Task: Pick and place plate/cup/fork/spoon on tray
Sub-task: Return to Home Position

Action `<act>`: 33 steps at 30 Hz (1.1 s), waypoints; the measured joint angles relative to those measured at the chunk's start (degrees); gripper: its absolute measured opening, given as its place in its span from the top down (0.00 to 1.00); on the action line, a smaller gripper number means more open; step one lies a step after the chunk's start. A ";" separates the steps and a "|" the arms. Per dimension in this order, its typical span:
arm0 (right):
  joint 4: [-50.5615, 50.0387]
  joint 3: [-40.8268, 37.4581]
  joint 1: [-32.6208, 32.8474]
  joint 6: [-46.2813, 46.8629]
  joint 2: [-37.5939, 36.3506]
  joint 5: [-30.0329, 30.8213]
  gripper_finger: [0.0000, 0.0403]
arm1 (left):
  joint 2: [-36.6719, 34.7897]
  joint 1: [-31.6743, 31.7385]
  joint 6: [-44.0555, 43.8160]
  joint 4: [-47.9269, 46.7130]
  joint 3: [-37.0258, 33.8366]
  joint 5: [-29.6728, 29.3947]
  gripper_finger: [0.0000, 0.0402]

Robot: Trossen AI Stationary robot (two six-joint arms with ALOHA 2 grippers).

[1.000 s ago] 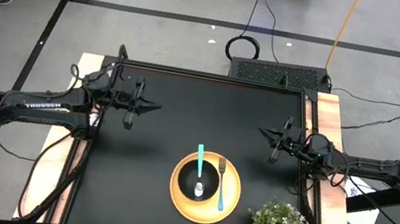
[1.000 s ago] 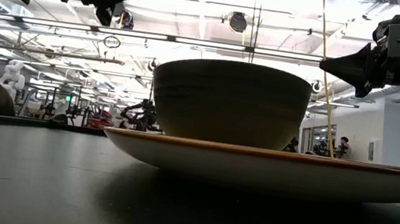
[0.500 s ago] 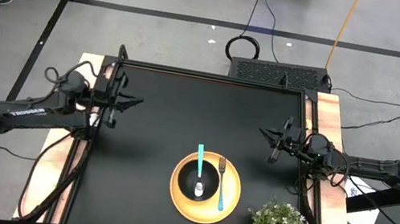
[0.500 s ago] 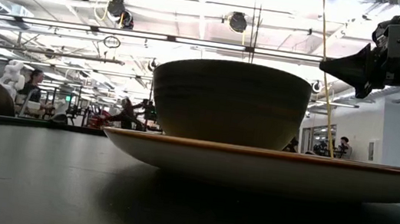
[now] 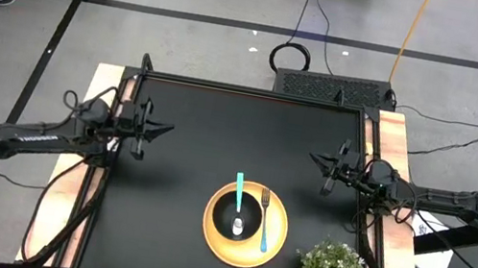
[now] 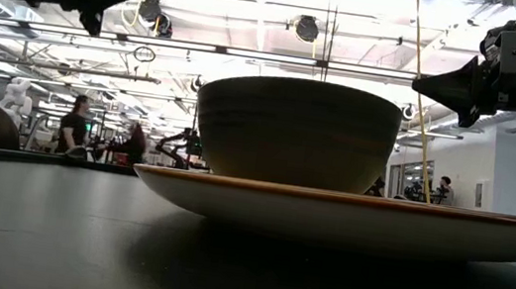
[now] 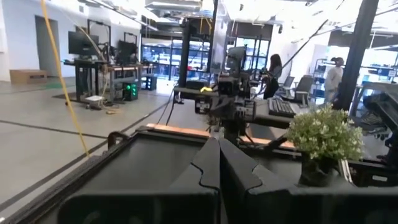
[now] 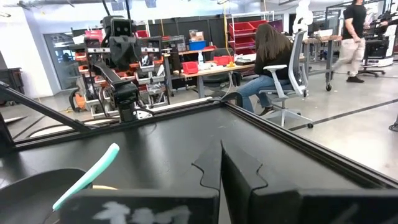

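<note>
Yellow tray (image 5: 215, 232) nearer right tool (image 5: 315, 158) than left tool (image 5: 162, 128) | carries dark cup (image 5: 228, 220), teal spoon (image 5: 238, 197), fork (image 5: 265, 221) | tools well apart

Tray (image 6: 330, 206) cropped at edge, fork (image 5: 264, 221) tines tiny

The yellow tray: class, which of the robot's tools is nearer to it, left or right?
Right. In the high view the right tool hovers up and right of the tray; the left tool is farther off, up and left.
</note>
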 joint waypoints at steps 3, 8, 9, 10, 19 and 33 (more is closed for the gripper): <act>0.00 0.00 -0.01 -0.50 0.00 0.00 1.00 | -0.94 -0.45 0.03 0.61 -2.02 -0.01 1.00; 0.04 0.00 -0.01 -0.63 -0.01 0.00 1.00 | -2.84 -1.08 0.74 3.83 -5.87 -0.01 1.00; 0.12 0.00 0.00 -0.66 -0.01 0.00 1.00 | -3.06 -1.17 0.92 3.96 -6.56 -0.01 1.00; 0.30 0.00 0.01 -0.75 0.00 0.00 1.00 | -3.26 -1.16 0.97 4.06 -7.14 -0.01 1.00; 2.93 0.00 -0.01 -4.06 -0.03 -0.15 1.00 | -3.34 -1.17 3.26 4.06 -10.56 2.46 1.00; 5.64 0.00 2.78 -4.11 -0.03 -11.82 1.00 | -3.25 -7.37 6.63 2.99 -11.14 2.97 1.00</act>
